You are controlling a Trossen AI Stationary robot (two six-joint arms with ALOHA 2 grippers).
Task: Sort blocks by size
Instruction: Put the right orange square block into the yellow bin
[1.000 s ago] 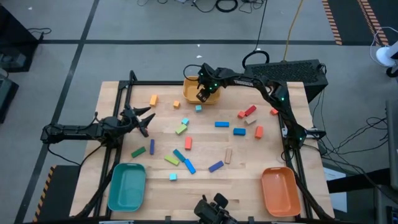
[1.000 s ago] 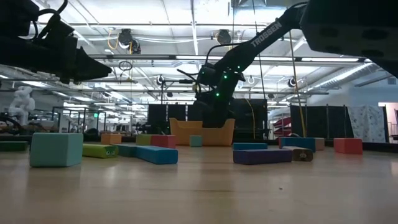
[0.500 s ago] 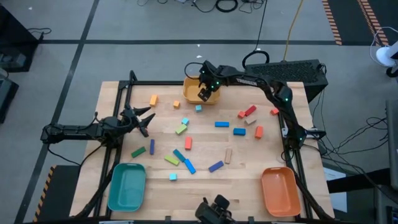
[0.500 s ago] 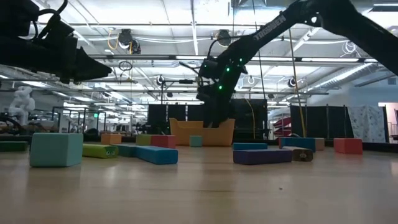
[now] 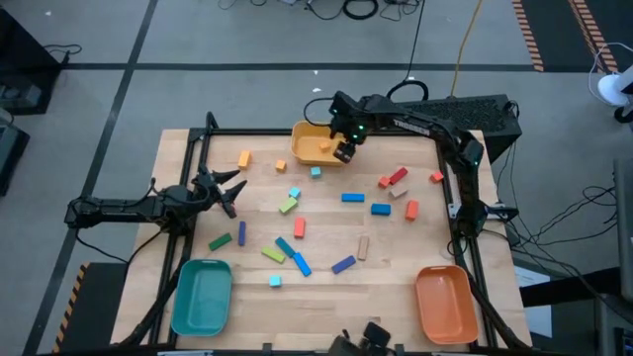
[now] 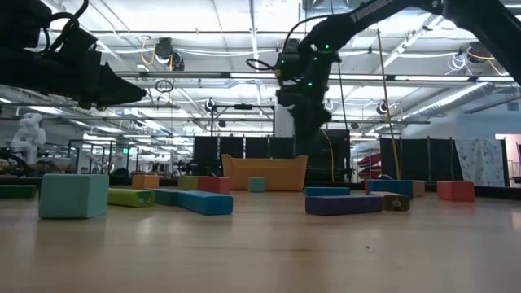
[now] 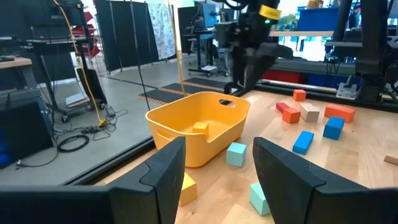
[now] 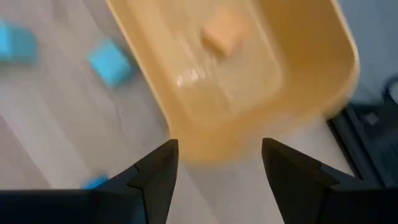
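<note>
Right pincer lifted; orange cube in tray.

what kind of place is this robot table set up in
Most likely a large robotics lab or industrial workshop. The low view shows a high open ceiling with long strip lights; the left wrist view shows dark partition screens and other workbenches beyond the yellow plastic tray.

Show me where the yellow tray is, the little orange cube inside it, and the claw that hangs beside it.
yellow tray (image 5: pixel 305 145), high view, its left wall.
orange cube (image 8: pixel 224 30), right wrist view, its top face.
right gripper (image 5: pixel 344 151), high view, between its open fingertips.
</note>
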